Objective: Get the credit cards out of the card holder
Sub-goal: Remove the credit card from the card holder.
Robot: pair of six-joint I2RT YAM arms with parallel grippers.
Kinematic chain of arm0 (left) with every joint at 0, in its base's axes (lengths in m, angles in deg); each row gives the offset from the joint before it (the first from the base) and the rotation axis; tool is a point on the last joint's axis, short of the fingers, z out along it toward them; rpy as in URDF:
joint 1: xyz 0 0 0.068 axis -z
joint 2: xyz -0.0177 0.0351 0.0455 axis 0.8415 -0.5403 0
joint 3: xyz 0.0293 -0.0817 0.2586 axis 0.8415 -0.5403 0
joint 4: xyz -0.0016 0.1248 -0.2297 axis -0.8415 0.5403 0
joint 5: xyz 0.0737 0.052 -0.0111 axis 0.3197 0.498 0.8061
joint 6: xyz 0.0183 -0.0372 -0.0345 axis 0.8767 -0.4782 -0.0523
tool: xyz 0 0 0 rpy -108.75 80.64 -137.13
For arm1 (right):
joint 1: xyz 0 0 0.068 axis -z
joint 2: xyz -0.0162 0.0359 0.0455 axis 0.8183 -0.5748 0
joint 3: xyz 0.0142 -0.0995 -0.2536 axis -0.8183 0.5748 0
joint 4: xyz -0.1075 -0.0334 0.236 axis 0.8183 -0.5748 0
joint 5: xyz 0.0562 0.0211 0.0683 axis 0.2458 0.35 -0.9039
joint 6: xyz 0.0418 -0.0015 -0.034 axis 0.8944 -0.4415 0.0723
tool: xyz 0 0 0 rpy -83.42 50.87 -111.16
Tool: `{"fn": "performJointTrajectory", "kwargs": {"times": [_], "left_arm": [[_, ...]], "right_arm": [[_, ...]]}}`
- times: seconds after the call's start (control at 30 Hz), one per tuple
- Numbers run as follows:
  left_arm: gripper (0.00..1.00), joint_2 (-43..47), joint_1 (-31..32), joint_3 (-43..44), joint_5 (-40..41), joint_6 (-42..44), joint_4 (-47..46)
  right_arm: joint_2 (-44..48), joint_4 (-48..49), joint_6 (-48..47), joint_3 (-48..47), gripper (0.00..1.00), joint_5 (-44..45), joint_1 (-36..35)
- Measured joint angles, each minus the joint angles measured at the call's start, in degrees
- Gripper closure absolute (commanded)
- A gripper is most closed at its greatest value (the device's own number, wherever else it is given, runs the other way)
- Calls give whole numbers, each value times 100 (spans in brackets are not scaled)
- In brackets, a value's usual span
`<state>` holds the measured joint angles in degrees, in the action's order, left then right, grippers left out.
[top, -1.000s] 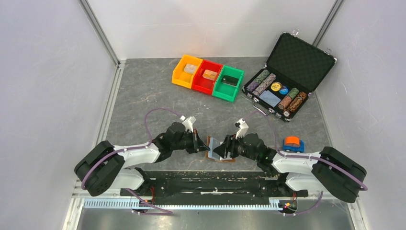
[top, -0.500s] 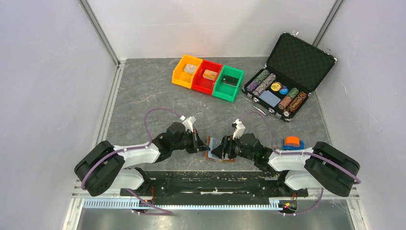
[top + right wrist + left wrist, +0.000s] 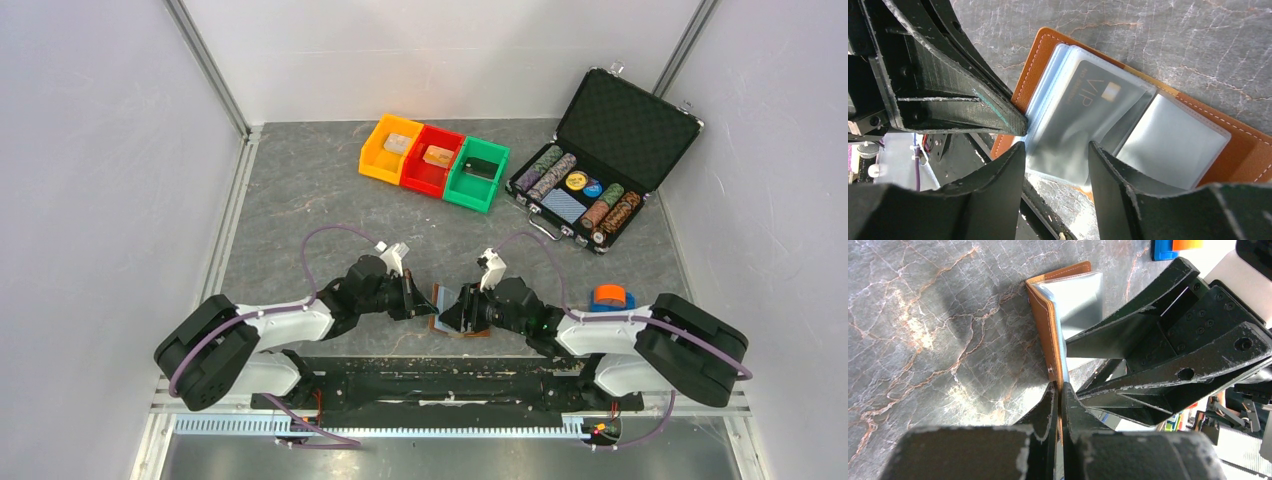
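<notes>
The brown leather card holder (image 3: 447, 305) lies open on the table near the front edge, between both grippers. My left gripper (image 3: 1059, 388) is shut on the holder's left flap (image 3: 1045, 325) and holds it raised on edge. In the right wrist view the holder (image 3: 1243, 150) shows pale blue-grey plastic pockets; a dark card marked VIP (image 3: 1088, 105) sits inside one pocket. My right gripper (image 3: 1055, 150) is open, its fingers either side of the lower edge of that pocket stack. No other credit cards show.
Orange, red and green bins (image 3: 434, 160) stand at the back middle. An open black chip case (image 3: 600, 160) with poker chips is at the back right. A blue and orange tape roll (image 3: 611, 297) lies just behind the right arm.
My right arm has shifted left, closing in over the open holder. The left gripper and the holder's raised flap have stayed put.
</notes>
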<state>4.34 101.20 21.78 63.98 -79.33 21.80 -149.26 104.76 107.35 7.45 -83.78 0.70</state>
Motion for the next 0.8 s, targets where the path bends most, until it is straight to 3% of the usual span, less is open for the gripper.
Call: {"fn": "performJointTrajectory", "kwargs": {"times": [0.17, 0.67, 0.8], "left_arm": [[98, 31, 0, -28, 13, 0, -2], [98, 35, 0, -57, 15, 0, -4], [98, 35, 0, -57, 13, -2, -4]], "right_arm": [[195, -186, -48, -9, 58, 76, -22], [457, -459, -122, -9, 48, 221, -22], [492, -463, -146, -9, 61, 258, -22]]}}
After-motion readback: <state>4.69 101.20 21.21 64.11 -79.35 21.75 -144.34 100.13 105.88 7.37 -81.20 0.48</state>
